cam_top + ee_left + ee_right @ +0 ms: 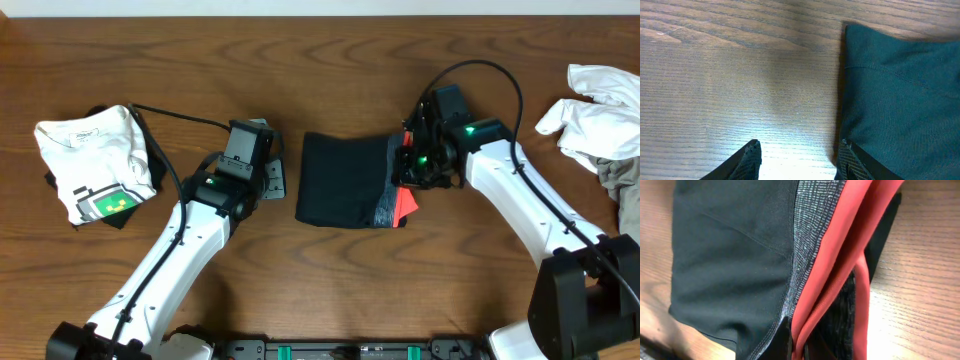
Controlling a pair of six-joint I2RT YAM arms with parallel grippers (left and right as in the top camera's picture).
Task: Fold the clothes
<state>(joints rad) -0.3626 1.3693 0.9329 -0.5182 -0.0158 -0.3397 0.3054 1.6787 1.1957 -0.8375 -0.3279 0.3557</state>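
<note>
A dark garment (345,180) with a grey and red waistband (398,205) lies folded flat at the table's middle. My right gripper (408,172) is shut on the waistband edge; the right wrist view shows the red band (840,255) pinched between my fingers (800,347). My left gripper (272,178) is open and empty just left of the garment, its fingers (800,160) over bare wood, the right finger high above the dark cloth edge (900,90).
A folded white T-shirt with a green print (95,165) lies on a dark cloth at the far left. A heap of white and grey clothes (600,125) sits at the right edge.
</note>
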